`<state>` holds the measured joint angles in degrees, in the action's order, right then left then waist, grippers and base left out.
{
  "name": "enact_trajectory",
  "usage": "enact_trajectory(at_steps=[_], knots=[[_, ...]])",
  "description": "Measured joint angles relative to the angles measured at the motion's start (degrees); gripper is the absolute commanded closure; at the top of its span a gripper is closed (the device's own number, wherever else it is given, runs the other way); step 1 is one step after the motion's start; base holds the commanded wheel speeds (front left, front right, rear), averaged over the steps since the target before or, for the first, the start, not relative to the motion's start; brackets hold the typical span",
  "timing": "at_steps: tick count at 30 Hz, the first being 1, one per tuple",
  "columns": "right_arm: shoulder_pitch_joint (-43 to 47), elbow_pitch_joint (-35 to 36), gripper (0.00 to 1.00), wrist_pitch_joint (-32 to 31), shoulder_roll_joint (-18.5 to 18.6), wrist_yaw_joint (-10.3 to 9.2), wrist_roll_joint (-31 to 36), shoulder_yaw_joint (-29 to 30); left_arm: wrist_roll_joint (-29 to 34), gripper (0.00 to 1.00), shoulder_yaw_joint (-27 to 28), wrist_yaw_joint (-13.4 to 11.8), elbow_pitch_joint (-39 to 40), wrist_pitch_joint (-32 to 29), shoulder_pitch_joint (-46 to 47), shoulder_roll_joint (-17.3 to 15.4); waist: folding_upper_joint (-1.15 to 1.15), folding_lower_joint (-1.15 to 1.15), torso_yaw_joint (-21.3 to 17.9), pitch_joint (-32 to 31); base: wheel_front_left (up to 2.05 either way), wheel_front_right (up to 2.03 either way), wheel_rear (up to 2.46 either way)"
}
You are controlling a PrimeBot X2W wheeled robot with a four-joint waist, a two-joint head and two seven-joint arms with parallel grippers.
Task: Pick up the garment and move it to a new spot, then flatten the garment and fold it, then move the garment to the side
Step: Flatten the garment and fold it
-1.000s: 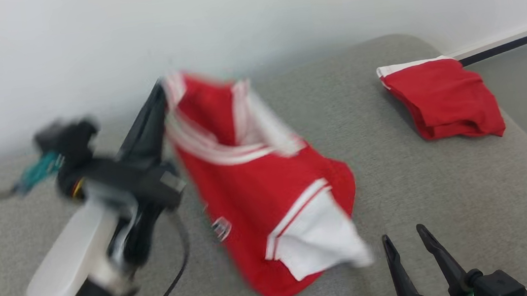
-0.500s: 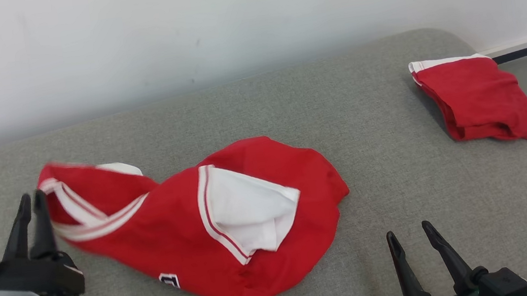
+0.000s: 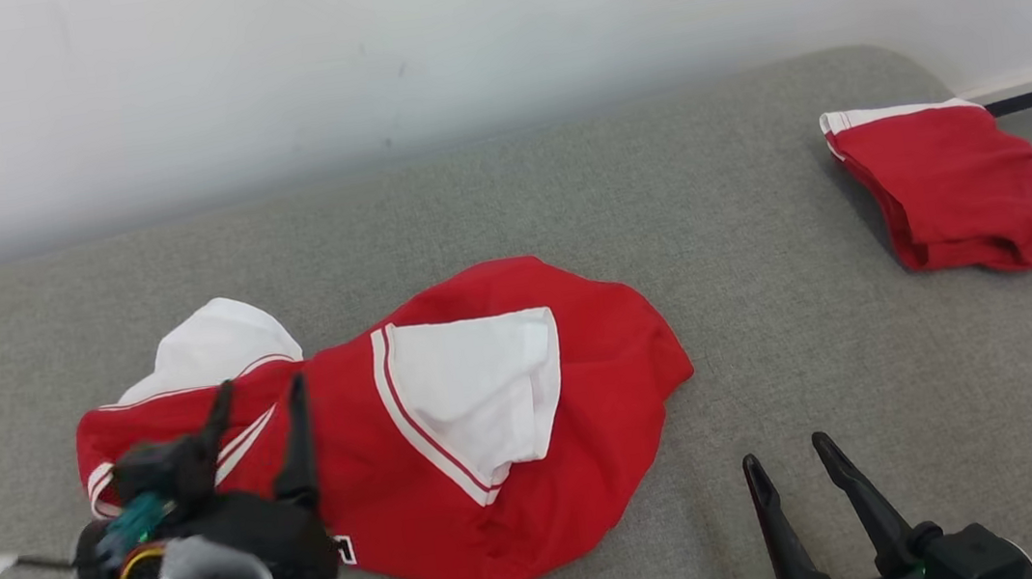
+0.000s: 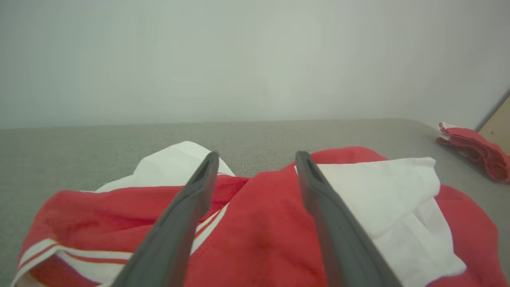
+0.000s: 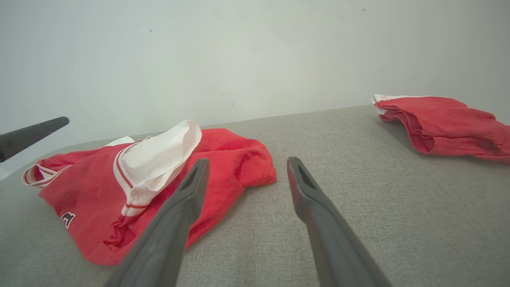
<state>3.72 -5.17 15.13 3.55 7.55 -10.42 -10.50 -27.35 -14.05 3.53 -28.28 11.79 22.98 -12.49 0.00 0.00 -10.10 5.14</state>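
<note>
At near edge, lower left: noted left gripper (image 3: 260,396) spread wide, empty, hovering over striped-trim end of garment (image 3: 586,388). Lower right: noted right gripper (image 3: 785,453) likewise spread, empty, just short of hem. Middle of cushion (image 3: 772,319): found garment lying in crumpled heap. Judged light, limp, not slippery; would pinch at shoulder seams or hem corners with both claws to pull flat. Recorded as red jersey, white-striped trim, white sleeve (image 3: 479,391) flopped across front. Far right: logged folded red garment (image 3: 951,182), well apart.
</note>
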Motion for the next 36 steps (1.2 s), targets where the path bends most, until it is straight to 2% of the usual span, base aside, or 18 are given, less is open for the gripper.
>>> enact_trajectory(at_steps=[7,12,16,17,18,19,20,25,29,33,36], knots=[[-1.1,-0.1,0.00,0.0,0.4,0.00,0.0,-0.2,2.6,0.00,-6.0,-0.2,-10.8,-7.6,9.9,5.3,0.01,0.01,-1.8,2.0,0.00,0.00,0.00],[-1.2,-0.5,0.00,0.0,0.4,0.00,0.0,-0.4,4.6,0.00,-8.5,-3.0,-17.5,-12.6,14.1,6.3,0.00,0.01,-3.0,2.7,0.00,0.00,0.00],[-1.4,-0.7,0.00,0.0,0.3,0.00,0.0,-0.9,6.8,0.00,-10.2,-5.4,-23.1,-16.5,15.7,5.8,0.00,0.00,-3.9,2.7,0.00,0.00,0.00],[-1.4,-0.7,0.00,0.0,0.3,0.00,0.0,-0.9,7.4,0.04,-10.6,-5.9,-24.0,-17.0,16.0,5.6,0.00,0.01,-4.0,2.6,0.00,0.00,0.00],[-1.4,-0.8,0.00,0.0,0.3,0.00,0.0,-0.8,7.7,0.50,-10.9,-6.2,-24.8,-17.0,16.2,5.5,0.00,0.01,-4.1,2.4,0.00,0.00,0.00],[-1.4,-0.8,0.00,0.0,0.3,0.00,0.0,-0.7,7.7,0.89,-11.0,-6.3,-25.2,-17.2,16.2,5.5,0.00,0.00,-4.2,2.3,0.00,0.00,0.00],[-1.4,-0.8,0.00,0.0,0.3,0.00,0.0,-0.7,7.6,1.00,-11.0,-6.3,-25.7,-17.1,16.2,5.5,0.00,0.00,-4.2,2.1,0.00,0.00,0.00],[-0.7,-1.1,0.00,0.0,0.2,0.00,-0.1,-0.4,5.5,1.00,-9.7,-3.9,-25.6,-12.7,16.2,6.1,0.00,0.00,-4.1,1.1,0.00,0.00,0.00],[-0.6,-1.3,0.00,0.0,0.1,0.00,-0.2,-0.9,1.2,1.00,-7.2,-0.5,-24.2,-9.6,16.2,7.1,0.00,0.00,-3.9,-0.1,0.00,0.00,0.00],[-0.6,-1.4,0.00,0.0,0.0,0.00,-0.6,-1.2,-5.6,1.00,-3.9,2.5,-21.5,-8.6,18.4,8.4,0.00,0.00,-4.4,-1.4,0.00,0.00,0.00],[-0.5,-1.4,0.00,0.0,-0.1,0.00,-0.8,-1.2,-11.6,1.00,-2.4,3.3,-18.0,-9.0,21.5,9.1,0.00,0.00,-5.3,-2.1,0.00,0.00,0.00]])
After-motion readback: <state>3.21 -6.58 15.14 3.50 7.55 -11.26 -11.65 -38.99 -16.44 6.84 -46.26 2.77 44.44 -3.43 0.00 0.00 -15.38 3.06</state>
